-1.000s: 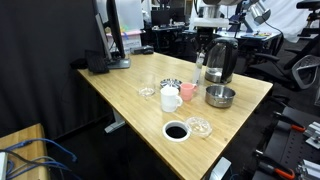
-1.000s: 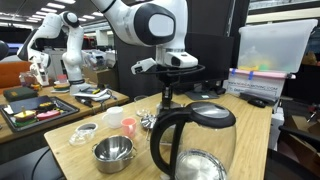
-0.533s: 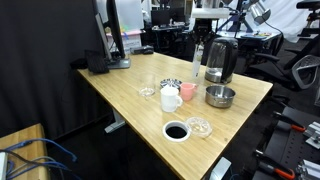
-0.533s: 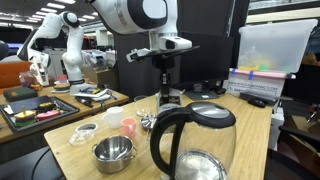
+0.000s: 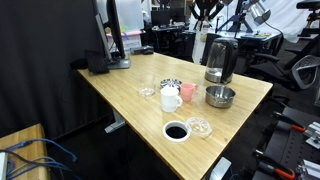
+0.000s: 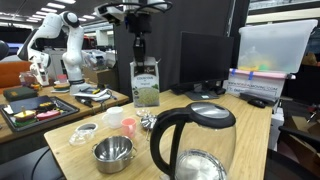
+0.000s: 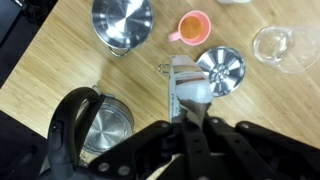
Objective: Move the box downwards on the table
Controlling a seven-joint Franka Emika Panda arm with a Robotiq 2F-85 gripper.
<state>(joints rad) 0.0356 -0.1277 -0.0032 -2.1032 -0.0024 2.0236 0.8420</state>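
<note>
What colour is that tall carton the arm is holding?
The box is whitish-grey with faint darker print, seen best in an exterior view.

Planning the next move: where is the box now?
In an exterior view the box hangs in the gripper, off the table, beyond the kettle.
</note>
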